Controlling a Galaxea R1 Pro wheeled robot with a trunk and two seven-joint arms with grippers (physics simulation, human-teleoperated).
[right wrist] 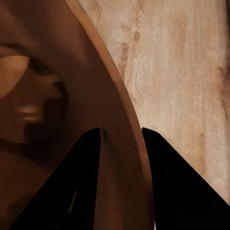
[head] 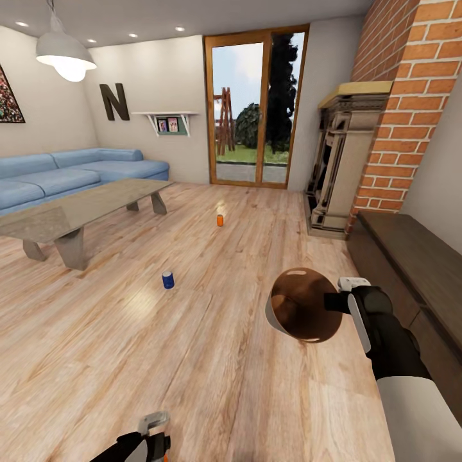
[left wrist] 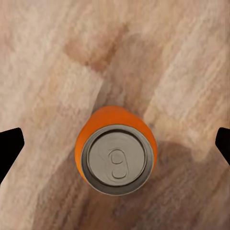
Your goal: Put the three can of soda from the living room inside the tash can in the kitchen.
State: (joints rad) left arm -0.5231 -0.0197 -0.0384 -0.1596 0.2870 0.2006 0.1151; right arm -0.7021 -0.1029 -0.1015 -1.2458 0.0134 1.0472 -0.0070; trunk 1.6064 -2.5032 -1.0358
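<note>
I am in the living room. A blue can of soda (head: 168, 280) and an orange one (head: 220, 220) stand on the plank floor ahead. A third can (left wrist: 116, 154), orange-sided with a silvery top, stands upright directly below my left gripper (left wrist: 115, 146). That gripper is open, its fingers wide on either side of the can and apart from it. In the head view the left gripper (head: 154, 435) is low, with a sliver of that can (head: 166, 457) beside it. My right gripper (head: 339, 301) is shut on the rim of the trash can (head: 301, 313), whose glossy brown inside (right wrist: 43, 96) faces me.
A glass-topped low table (head: 77, 212) and a blue sofa (head: 64, 170) are at the left. A brick fireplace (head: 346, 167) and a dark low cabinet (head: 410, 256) line the right side. Glass doors (head: 256, 109) are at the far end.
</note>
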